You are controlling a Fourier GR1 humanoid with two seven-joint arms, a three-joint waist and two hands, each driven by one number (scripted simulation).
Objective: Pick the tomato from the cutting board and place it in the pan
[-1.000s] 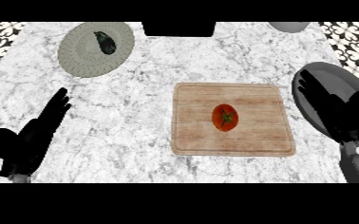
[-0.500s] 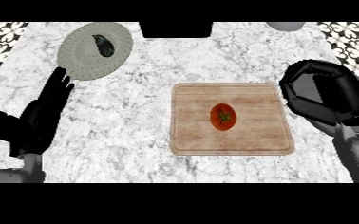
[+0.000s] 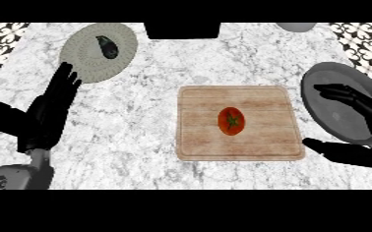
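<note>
A red tomato (image 3: 231, 120) with a green stem lies at the middle of the wooden cutting board (image 3: 203, 140). The grey pan (image 3: 328, 121) sits just right of the board, cut off by the view's right edge. My right hand (image 3: 347, 97) is open at that edge: its fingers stretch left over the pan and its thumb (image 3: 338, 152) lies below it, by the board's lower right corner. It is apart from the tomato. My left hand (image 3: 47, 110) rests open at the left, fingers up.
A pale round plate (image 3: 85, 61) with a dark vegetable (image 3: 108, 46) on it sits at the back left, just above my left hand's fingertips. A black block (image 3: 181, 29) stands at the back edge and a grey rounded object (image 3: 295, 26) at the back right.
My right hand has drawn back to the right and spread, uncovering the pan. My left hand rose toward the plate. The tomato has not moved.
</note>
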